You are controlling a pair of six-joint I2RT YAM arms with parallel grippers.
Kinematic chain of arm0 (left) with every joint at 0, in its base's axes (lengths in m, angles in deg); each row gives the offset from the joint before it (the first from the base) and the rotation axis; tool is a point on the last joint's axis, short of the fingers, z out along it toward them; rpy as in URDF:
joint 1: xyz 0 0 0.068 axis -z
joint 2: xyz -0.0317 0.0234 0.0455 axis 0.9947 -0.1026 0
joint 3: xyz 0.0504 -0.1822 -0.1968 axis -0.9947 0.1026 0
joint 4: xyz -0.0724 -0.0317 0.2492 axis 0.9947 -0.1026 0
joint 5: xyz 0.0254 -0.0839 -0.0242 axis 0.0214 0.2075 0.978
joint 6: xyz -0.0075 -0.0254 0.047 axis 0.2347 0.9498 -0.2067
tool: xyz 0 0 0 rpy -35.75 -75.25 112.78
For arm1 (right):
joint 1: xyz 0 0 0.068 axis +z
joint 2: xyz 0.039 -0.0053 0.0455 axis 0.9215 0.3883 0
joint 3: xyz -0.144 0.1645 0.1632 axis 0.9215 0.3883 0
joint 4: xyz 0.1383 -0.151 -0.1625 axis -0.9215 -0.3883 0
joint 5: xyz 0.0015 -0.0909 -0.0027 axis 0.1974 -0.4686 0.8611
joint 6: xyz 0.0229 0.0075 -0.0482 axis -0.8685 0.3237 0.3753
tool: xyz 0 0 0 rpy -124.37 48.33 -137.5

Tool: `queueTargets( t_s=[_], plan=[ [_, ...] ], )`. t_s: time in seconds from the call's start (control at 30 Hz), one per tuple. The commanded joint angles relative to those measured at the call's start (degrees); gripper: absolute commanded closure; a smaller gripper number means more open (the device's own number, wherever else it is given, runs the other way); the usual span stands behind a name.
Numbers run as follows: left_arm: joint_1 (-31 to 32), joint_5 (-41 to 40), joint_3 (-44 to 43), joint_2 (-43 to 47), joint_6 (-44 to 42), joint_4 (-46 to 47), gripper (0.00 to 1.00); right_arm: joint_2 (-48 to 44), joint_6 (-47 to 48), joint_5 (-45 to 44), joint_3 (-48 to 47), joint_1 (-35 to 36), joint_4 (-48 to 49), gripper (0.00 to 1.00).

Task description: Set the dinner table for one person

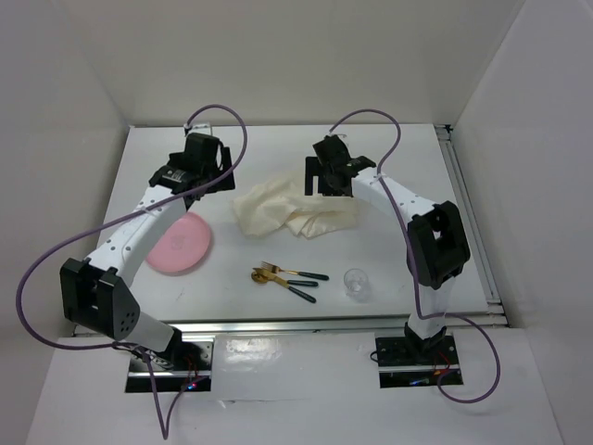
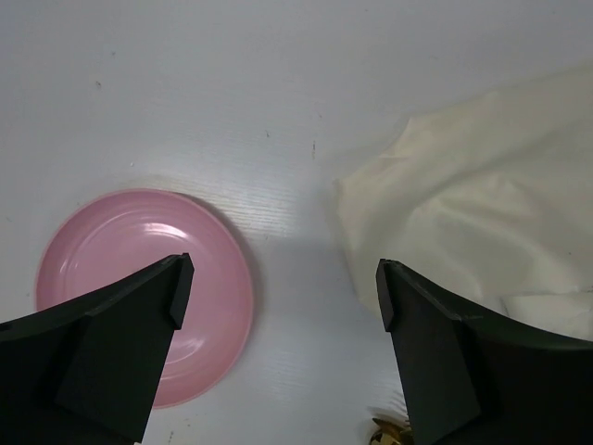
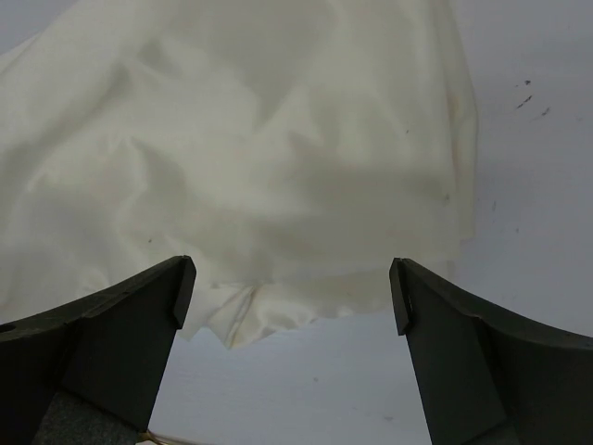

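One wide white dinner table (image 1: 278,153) lies flat under both arms; it looks stiff, heavy and fixed by its rails, so it is probably a surface to work on, not grip. At its middle a soft cloth (image 1: 292,209) likely wants pinching at a corner. The left gripper (image 2: 283,292) and right gripper (image 3: 289,292) hover with fingers wide, holding nothing.

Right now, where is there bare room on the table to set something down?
Bare table runs along the far edge behind the cream cloth. Another free patch lies between the pink plate and the cutlery. It is crowded front centre, where cutlery and the clear glass sit close before the cloth.
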Motion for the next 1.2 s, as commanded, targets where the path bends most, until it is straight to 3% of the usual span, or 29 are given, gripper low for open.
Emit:
queueTargets(
  t_s=[0.0,0.23,0.4,0.9,1.17],
  plan=[
    [0.17,0.67,-1.83,-0.17,1.22,-1.18,0.0,-1.37,-0.93,0.11,-0.54,0.32,-0.55,0.0],
    [0.17,-1.79,-3.5,-0.17,1.22,-2.41,0.0,-3.22,-0.14,2.48,-0.54,0.32,-0.55,0.0],
    [0.17,-2.67,-4.03,0.35,2.44,-4.35,0.09,-4.63,4.51,4.85,1.48,3.82,4.45,0.0],
    [-0.88,-0.92,-4.03,-0.17,2.45,-4.97,0.08,-0.68,4.0,8.46,-1.59,6.12,5.34,0.0],
    [-9.13,6.02,-4.03,-3.33,8.86,-9.01,0.1,4.75,10.59,3.89,-6.93,14.81,4.72,0.0]
  ],
)
